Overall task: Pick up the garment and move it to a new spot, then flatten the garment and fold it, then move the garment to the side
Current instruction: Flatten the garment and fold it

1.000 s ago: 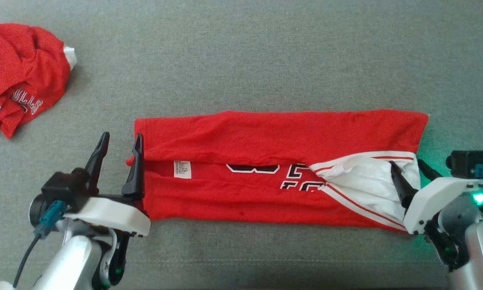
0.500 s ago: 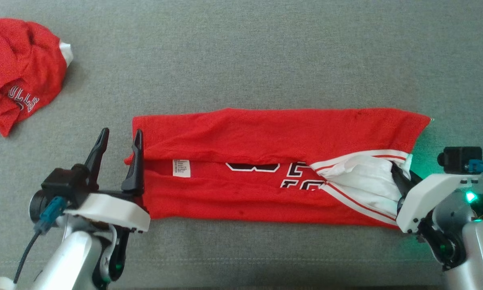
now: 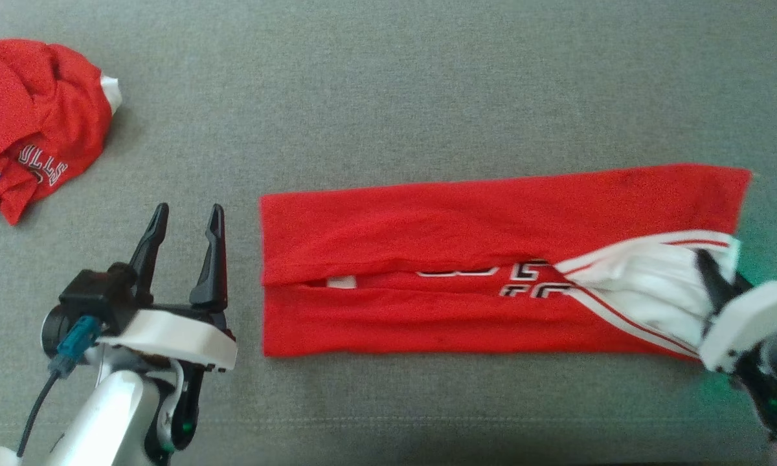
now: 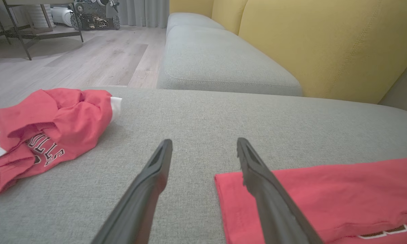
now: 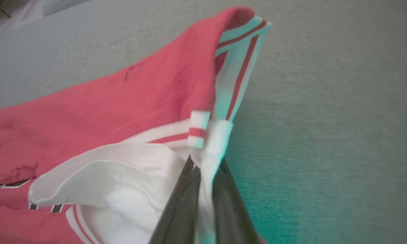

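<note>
The garment (image 3: 479,220) is a red jersey with black-and-white lettering, folded into a long strip across the grey cushion (image 3: 388,97). My right gripper (image 3: 719,272) is shut on its white, red-striped right end; in the right wrist view the white cloth (image 5: 210,142) is pinched between the dark fingers (image 5: 176,206), and the red body (image 5: 122,101) stretches away to the left. My left gripper (image 3: 189,210) stands open just left of the strip's left edge, touching nothing. In the left wrist view the open left gripper (image 4: 203,142) has the red edge (image 4: 342,189) beside its right finger.
A second red jersey (image 3: 32,123) lies crumpled at the far left of the cushion, and the left wrist view shows that same heap (image 4: 44,132). Beyond it are another grey seat cushion (image 4: 217,61), a yellow backrest (image 4: 325,44) and wooden floor (image 4: 71,61).
The garment has slid to the right, drawn by the right gripper holding its white end. Its left edge has come away from the left gripper's fingers, and the two lengthwise folds lie closer together.
</note>
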Tool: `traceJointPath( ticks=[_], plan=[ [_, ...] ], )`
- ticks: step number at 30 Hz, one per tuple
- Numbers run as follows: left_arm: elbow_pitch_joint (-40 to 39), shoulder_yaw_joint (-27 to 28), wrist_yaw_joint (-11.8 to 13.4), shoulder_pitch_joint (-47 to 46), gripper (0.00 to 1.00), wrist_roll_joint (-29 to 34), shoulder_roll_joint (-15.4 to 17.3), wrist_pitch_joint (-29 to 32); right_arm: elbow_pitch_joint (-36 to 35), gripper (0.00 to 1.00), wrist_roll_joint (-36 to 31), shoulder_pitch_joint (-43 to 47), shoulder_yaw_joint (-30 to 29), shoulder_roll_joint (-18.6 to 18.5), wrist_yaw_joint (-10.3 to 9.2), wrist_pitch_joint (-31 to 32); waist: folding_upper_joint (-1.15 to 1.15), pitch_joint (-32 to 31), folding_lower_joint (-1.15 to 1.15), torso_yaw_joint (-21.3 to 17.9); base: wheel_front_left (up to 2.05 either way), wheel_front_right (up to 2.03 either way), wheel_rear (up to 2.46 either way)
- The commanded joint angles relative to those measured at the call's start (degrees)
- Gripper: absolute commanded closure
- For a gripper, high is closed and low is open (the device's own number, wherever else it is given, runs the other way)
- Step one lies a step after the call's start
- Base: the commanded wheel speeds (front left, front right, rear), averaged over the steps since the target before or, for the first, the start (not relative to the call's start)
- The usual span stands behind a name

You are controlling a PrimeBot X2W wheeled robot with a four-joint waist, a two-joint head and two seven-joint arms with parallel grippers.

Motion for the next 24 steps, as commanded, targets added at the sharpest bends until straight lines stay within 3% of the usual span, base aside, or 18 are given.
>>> traceJointPath(
  ticks=[1, 5, 10, 16, 24],
  plan=[
    [-1.6, 2.46, 0.1, -1.66, 0.0, 0.12, 0.98, -0.55, -2.63, 1.0, -0.36, 0.97, -0.69, -1.87, -0.04, -0.06, 0.0, -0.23, 0.0, -0.01, 0.0, 0.0, 0.0],
    [-1.66, 2.6, 0.13, -1.52, 0.0, 0.06, 0.94, -0.59, -4.18, 1.0, -0.23, 2.45, -3.55, -2.56, -0.04, 1.09, 0.0, -0.67, 0.0, -0.12, 0.0, 0.0, 0.0],
    [-1.63, 2.62, 0.4, -0.68, 0.0, -0.02, 0.94, -0.62, -8.11, 1.0, 0.61, 2.5, -2.38, -2.51, -0.04, 3.77, 0.0, -2.33, 0.0, -0.66, 0.0, 0.0, 0.0],
    [-1.53, 2.14, 0.68, 0.66, 0.0, -0.24, 0.93, -0.38, -17.1, 1.0, 2.17, 0.85, 4.03, -1.26, -0.04, 7.65, 0.0, -5.28, 0.0, -0.94, 0.0, 0.0, 0.0],
    [-1.81, 1.74, 1.29, 2.03, 0.0, -0.5, 0.96, 0.05, -19.92, 1.0, 7.34, -2.87, 15.48, 3.82, -0.04, 10.88, 0.0, -7.88, 0.0, 0.1, 0.0, 0.0, 0.0]
  ],
)
